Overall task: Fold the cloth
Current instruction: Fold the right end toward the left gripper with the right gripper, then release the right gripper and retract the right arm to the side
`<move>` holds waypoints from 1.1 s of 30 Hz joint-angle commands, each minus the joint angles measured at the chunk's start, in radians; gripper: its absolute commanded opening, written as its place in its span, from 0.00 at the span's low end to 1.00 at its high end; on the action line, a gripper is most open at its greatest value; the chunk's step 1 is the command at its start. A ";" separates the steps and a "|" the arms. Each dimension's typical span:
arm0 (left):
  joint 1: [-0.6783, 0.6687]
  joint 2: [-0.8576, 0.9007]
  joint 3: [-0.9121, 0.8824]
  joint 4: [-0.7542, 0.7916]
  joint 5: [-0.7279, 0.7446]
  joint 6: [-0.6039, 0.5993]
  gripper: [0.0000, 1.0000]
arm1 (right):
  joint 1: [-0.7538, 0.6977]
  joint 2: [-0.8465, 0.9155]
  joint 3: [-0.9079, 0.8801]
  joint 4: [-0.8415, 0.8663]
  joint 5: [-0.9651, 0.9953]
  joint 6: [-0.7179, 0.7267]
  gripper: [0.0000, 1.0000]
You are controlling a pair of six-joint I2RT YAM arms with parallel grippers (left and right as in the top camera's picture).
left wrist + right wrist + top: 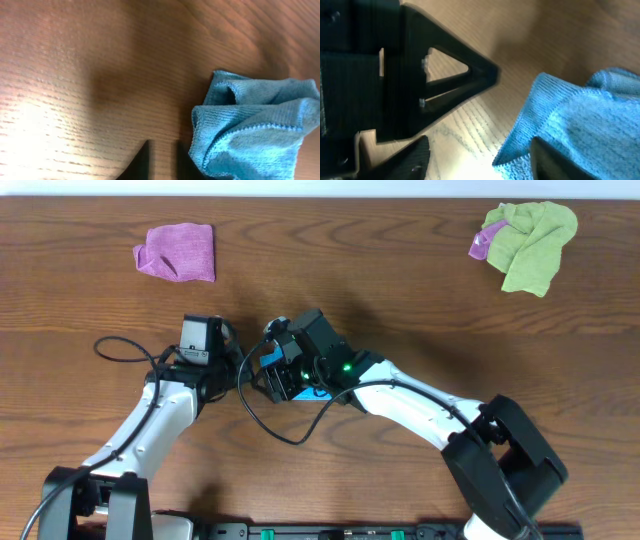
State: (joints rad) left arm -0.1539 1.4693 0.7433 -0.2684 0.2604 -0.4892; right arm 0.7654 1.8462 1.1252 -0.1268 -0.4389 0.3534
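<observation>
Under the right arm, blue cloth (271,360) lies bunched, no clear long axis.

The top view is bright and sharp with soft shadows under the arms, while both wrist views are blurry, with a shiny white glare on the table (35,125) and dark shadows nearby.

From overhead, my right gripper (283,370) covers nearly all of the crumpled blue microfibre cloth (270,359); only slivers show. My left wrist view cuts the cloth off at its right and bottom edges. My left gripper's (161,162) dark fingertips (140,161) barely enter frame, blurred.
</observation>
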 commanded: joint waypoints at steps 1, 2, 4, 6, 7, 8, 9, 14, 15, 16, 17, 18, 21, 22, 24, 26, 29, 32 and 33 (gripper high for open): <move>0.005 -0.022 0.021 -0.006 -0.008 0.013 0.48 | -0.022 -0.017 0.023 -0.005 -0.032 -0.011 0.78; 0.005 -0.028 0.021 -0.009 -0.008 0.012 0.56 | -0.036 -0.026 0.023 -0.013 -0.032 -0.017 0.85; 0.005 -0.050 0.021 -0.016 -0.004 0.010 0.86 | -0.077 -0.055 0.023 -0.050 -0.021 -0.056 0.99; 0.005 -0.077 0.021 -0.016 -0.005 0.010 0.95 | -0.122 -0.090 0.023 -0.104 -0.012 -0.094 0.99; 0.005 -0.089 0.021 -0.014 -0.005 0.011 0.95 | -0.147 -0.109 0.023 -0.132 -0.010 -0.114 0.99; 0.005 -0.104 0.021 -0.013 -0.005 0.011 0.95 | -0.172 -0.132 0.023 -0.162 -0.010 -0.132 0.99; 0.005 -0.115 0.021 -0.014 0.000 0.011 0.95 | -0.200 -0.156 0.023 -0.192 -0.010 -0.143 0.99; 0.005 -0.157 0.021 -0.016 0.148 0.006 0.95 | -0.330 -0.335 0.023 -0.361 0.004 -0.237 0.99; 0.005 -0.157 0.021 -0.017 0.175 -0.016 0.95 | -0.351 -0.371 0.023 -0.394 0.025 -0.244 0.99; 0.005 -0.156 0.021 -0.020 0.196 -0.047 0.95 | -0.379 -0.422 0.023 -0.444 0.051 -0.258 0.99; 0.005 -0.156 0.021 -0.024 0.211 -0.075 0.95 | -0.403 -0.463 0.022 -0.485 0.064 -0.274 0.99; 0.005 -0.156 0.021 -0.027 0.221 -0.099 0.95 | -0.426 -0.505 0.021 -0.527 0.070 -0.294 0.99; 0.005 -0.156 0.021 -0.026 0.269 -0.121 0.95 | -0.519 -0.650 0.002 -0.644 0.069 -0.358 0.99; 0.005 -0.156 0.021 -0.026 0.284 -0.121 0.95 | -0.554 -0.703 -0.013 -0.666 0.069 -0.370 0.99; 0.001 -0.156 0.021 -0.027 0.303 -0.127 0.95 | -0.617 -0.800 -0.049 -0.695 0.067 -0.382 0.99; -0.003 -0.156 0.017 -0.027 0.310 -0.148 0.95 | -0.674 -0.898 -0.097 -0.715 0.064 -0.390 0.99; -0.021 -0.156 0.010 -0.026 0.310 -0.169 0.95 | -0.735 -1.049 -0.184 -0.756 0.065 -0.393 0.99; -0.046 -0.156 -0.008 -0.021 0.309 -0.189 0.95 | -0.766 -1.167 -0.260 -0.801 0.065 -0.378 0.99; -0.055 -0.156 -0.020 -0.011 0.309 -0.202 0.95 | -0.772 -1.197 -0.279 -0.813 0.064 -0.368 0.99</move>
State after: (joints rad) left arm -0.1902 1.3197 0.7429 -0.2863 0.5514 -0.6544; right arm 0.0162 0.7052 0.8951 -0.9253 -0.3679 -0.0113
